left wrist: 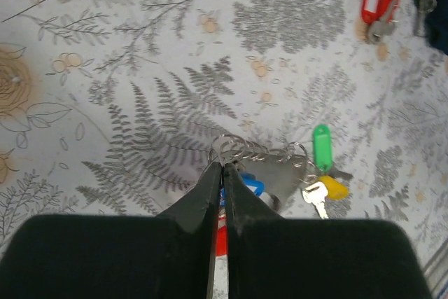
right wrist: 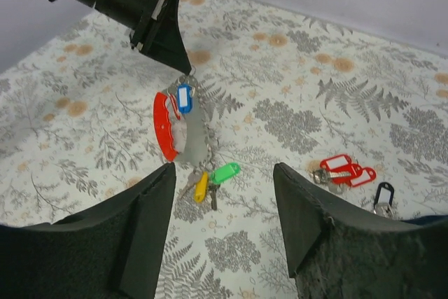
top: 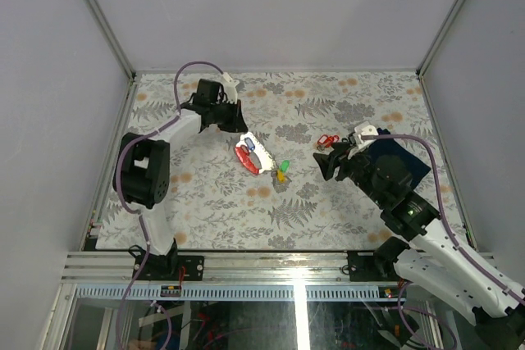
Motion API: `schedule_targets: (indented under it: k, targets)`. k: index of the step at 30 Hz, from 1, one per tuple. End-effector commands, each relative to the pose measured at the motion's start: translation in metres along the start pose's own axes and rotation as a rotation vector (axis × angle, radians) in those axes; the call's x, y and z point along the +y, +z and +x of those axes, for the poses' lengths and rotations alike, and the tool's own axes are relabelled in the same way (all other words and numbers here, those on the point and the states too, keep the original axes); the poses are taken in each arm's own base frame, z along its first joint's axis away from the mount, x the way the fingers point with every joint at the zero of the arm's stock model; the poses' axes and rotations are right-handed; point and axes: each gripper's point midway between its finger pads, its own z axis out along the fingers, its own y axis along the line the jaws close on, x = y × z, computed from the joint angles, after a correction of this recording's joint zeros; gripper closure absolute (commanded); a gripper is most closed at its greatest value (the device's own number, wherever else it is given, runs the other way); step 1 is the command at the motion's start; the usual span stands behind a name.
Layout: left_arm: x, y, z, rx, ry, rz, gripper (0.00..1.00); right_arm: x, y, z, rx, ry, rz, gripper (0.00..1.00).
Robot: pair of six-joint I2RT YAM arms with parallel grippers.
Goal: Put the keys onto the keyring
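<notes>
My left gripper (top: pixel 239 125) is shut, its tips pinching the silvery wire keyring (left wrist: pixel 234 149) just above the table; it also shows in the right wrist view (right wrist: pixel 183 68). On the ring hang a green-tagged key (left wrist: pixel 320 146), a yellow-tagged key (left wrist: pixel 332 188), a blue tag (left wrist: pixel 253 187) and a red-and-grey fob (right wrist: pixel 165 134). Two loose red-tagged keys (top: pixel 326 141) and a black-tagged key (right wrist: pixel 382 192) lie to the right. My right gripper (top: pixel 330 163) is open and empty, hovering between the ring bundle and the red-tagged keys (right wrist: pixel 343 169).
A dark navy folded cloth (top: pixel 406 163) lies at the right, partly under my right arm. The table has a grey fern-patterned cover (top: pixel 312 211) and white walls on three sides.
</notes>
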Motion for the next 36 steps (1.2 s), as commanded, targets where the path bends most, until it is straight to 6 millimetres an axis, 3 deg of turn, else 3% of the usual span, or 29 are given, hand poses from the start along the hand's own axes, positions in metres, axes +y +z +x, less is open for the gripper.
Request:
schedule_targets:
  k: [1,4,7,8,13,17,18,19,20,27,31,36]
  targets:
    - [0.022,0.011,-0.030,-0.094,0.000,-0.030,1.00,-0.006,0.001,0.006,0.042,0.026,0.040,0.31]
    - [0.039,0.016,-0.032,-0.116,-0.040,-0.050,1.00,-0.008,-0.002,0.015,0.109,0.059,0.065,0.17]
    - [0.053,0.014,-0.037,-0.153,-0.090,-0.054,0.89,-0.004,0.000,0.022,0.138,0.061,0.044,0.04]
    - [0.056,0.011,-0.041,-0.171,-0.105,-0.050,0.83,-0.003,0.001,0.027,0.153,0.056,0.036,0.00]
    - [0.067,-0.019,-0.062,-0.271,-0.132,-0.088,0.54,-0.001,0.007,0.043,0.193,0.016,0.009,0.01]
    - [0.074,-0.055,-0.078,-0.360,-0.163,-0.156,0.22,0.000,0.010,0.044,0.191,-0.012,-0.005,0.01]
    - [0.074,-0.062,-0.078,-0.366,-0.176,-0.184,0.19,-0.003,0.012,0.046,0.212,-0.016,0.012,0.01]
    - [0.071,-0.073,-0.081,-0.380,-0.173,-0.205,0.03,-0.008,0.013,0.048,0.239,-0.009,0.045,0.01]
    - [0.071,-0.081,-0.080,-0.387,-0.174,-0.230,0.00,-0.013,0.013,0.052,0.277,0.010,0.087,0.01]
    - [0.071,-0.141,-0.061,-0.463,-0.292,-0.460,0.00,-0.003,0.028,0.051,0.443,0.044,0.074,0.01]
    - [0.050,-0.163,-0.044,-0.468,-0.270,-0.445,0.00,-0.007,0.039,0.047,0.513,0.086,0.083,0.01]
    - [0.017,-0.194,-0.034,-0.550,-0.232,-0.396,0.00,-0.017,0.034,0.007,0.385,0.255,0.006,0.01]
